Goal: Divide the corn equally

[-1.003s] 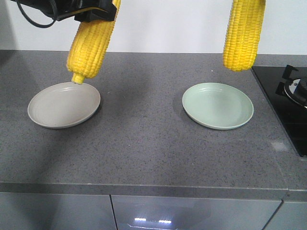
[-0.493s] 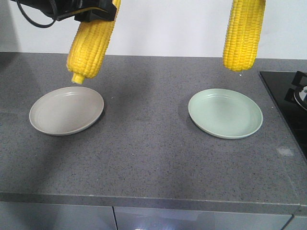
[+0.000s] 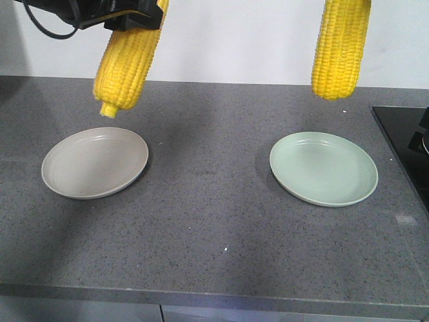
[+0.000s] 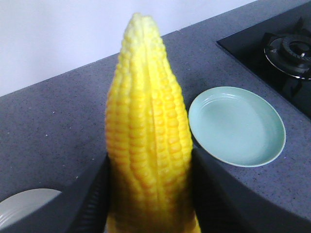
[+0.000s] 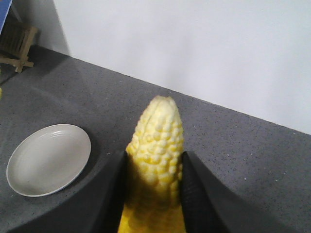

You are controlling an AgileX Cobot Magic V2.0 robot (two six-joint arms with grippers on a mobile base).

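Observation:
Two yellow corn cobs hang upright above the grey counter. My left gripper [image 3: 137, 17] [image 4: 150, 194] is shut on the left corn [image 3: 127, 64] [image 4: 148, 145], whose stub end hangs above the far rim of the grey plate [image 3: 94, 164] [image 4: 24, 206]. My right gripper [image 5: 154, 184] is shut on the right corn [image 3: 340, 47] [image 5: 158, 150]; in the front view it is cut off above the frame. That cob hangs over the counter behind the green plate [image 3: 324, 168] [image 4: 236, 126]. Both plates hold nothing.
A black gas hob [image 3: 409, 141] [image 4: 279, 53] lies at the counter's right end, next to the green plate. A white wall runs behind the counter. A wooden rack [image 5: 17, 48] stands at the far left. The counter's front edge runs along the bottom of the front view.
In the front view the counter, both plates and the hob have slid down and to the right, the hob partly out of frame. Both cobs keep their place in the frame.

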